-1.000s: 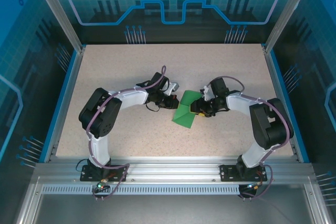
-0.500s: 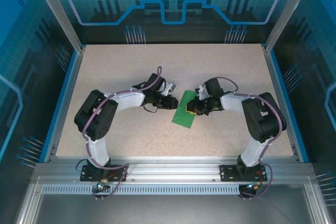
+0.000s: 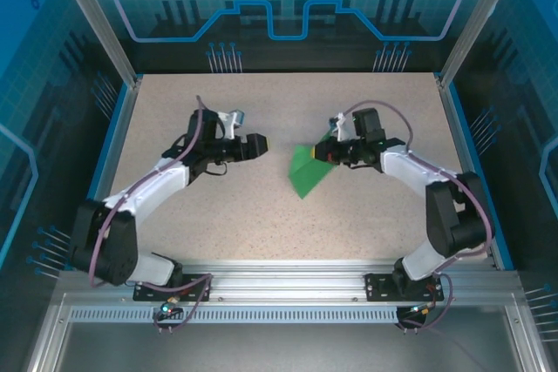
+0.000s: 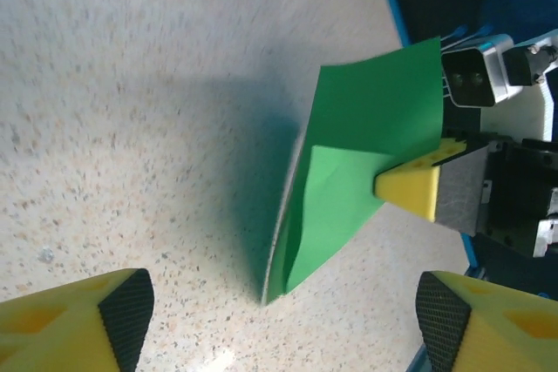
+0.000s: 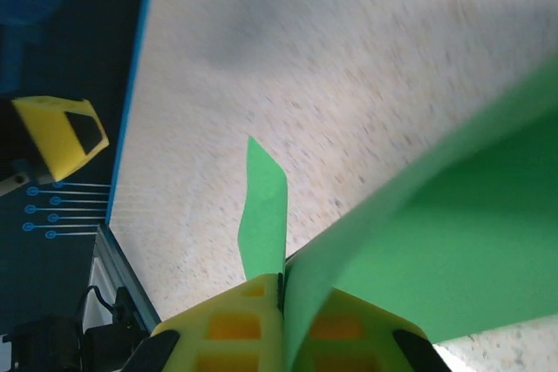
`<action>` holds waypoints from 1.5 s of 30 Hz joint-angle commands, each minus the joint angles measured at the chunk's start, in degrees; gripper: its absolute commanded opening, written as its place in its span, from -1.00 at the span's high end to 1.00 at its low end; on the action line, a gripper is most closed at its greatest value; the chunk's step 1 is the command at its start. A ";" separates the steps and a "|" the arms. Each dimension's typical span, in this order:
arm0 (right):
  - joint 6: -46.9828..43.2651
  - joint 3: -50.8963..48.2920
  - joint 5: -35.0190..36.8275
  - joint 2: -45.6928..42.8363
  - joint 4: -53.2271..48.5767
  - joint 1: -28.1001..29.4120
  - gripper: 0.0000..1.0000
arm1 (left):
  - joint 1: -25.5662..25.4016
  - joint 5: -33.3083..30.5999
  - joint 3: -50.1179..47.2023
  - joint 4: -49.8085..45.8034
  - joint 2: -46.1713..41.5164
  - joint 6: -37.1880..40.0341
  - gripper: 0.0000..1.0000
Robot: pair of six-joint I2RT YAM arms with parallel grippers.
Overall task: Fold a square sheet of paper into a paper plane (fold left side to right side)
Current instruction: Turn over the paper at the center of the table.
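Observation:
The square sheet of paper (image 3: 306,173) is bright green and creased into a pointed shape. Its tip rests on the table while its upper right edge is lifted. My right gripper (image 3: 325,154) is shut on that raised edge. In the right wrist view the yellow fingers (image 5: 253,328) pinch the paper (image 5: 453,241), and a narrow flap sticks up past them. My left gripper (image 3: 260,144) stands open a short way left of the paper, apart from it. In the left wrist view its jaws (image 4: 279,320) are spread wide over bare table, and the paper (image 4: 366,145) stands on edge ahead of them.
The speckled table (image 3: 218,215) is bordered by blue rails on the left (image 3: 112,163) and right (image 3: 464,163). An aluminium frame (image 3: 288,276) runs along the near edge, by the arm bases.
My left gripper let go of the paper, opened and drew back to the left. My right gripper closed on the paper's right edge and raised it, so the sheet now stands tilted.

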 commanded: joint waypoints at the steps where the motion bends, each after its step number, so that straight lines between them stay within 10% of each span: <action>1: -6.30 2.84 -4.20 -4.97 -1.82 -1.45 0.99 | 1.83 5.63 -0.95 2.49 -5.44 -2.63 -0.78; 9: -12.83 9.91 -17.50 -10.38 -0.07 -1.25 0.95 | 2.15 20.82 2.92 10.38 -9.74 -5.91 -0.98; 23: -18.37 19.51 -26.97 -8.19 -3.80 5.52 0.96 | -3.23 24.69 7.34 17.35 -6.25 -8.65 -0.90; 34: -17.36 17.37 -26.84 -8.26 -2.80 5.16 0.91 | -4.44 23.54 7.39 18.52 -6.06 -9.21 0.49; 45: -18.40 14.60 -17.53 -10.62 -9.05 1.22 0.41 | -4.80 15.50 9.05 2.51 -8.06 0.05 0.97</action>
